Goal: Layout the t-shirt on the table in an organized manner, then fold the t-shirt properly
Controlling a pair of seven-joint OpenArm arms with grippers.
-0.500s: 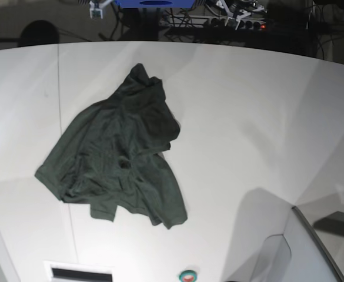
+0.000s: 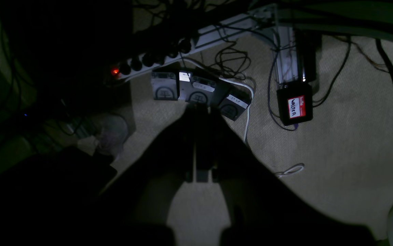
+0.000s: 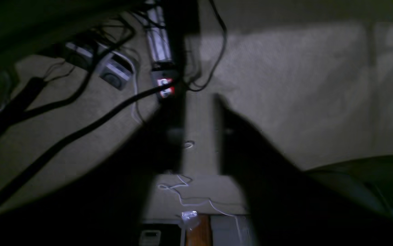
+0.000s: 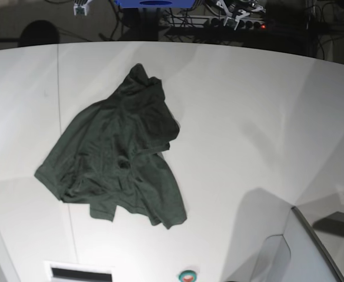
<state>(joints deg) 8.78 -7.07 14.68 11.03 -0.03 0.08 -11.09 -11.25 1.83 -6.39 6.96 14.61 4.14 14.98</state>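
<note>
The dark green t-shirt [image 4: 116, 158] lies crumpled in a loose heap on the left half of the white table [image 4: 248, 117], with nothing touching it. Both wrist views look down at the carpeted floor, not at the shirt. My left gripper [image 2: 198, 107] shows as a dark silhouette with its fingers pressed together, shut on nothing. My right gripper [image 3: 200, 102] is open, and bare floor shows through the gap between its fingers [image 3: 224, 116]. The right wrist view is blurred.
Under the left gripper lie a power strip [image 2: 155, 59], foot pedals [image 2: 196, 90], a labelled black box [image 2: 295, 106] and cables. A thin seam [image 4: 60, 117] crosses the table. Pale machine parts [image 4: 313, 252] rise at the bottom right. Small white parts [image 4: 80, 8] hang at the top edge.
The small white part at the top left of the base view has shifted left. The t-shirt lies as before.
</note>
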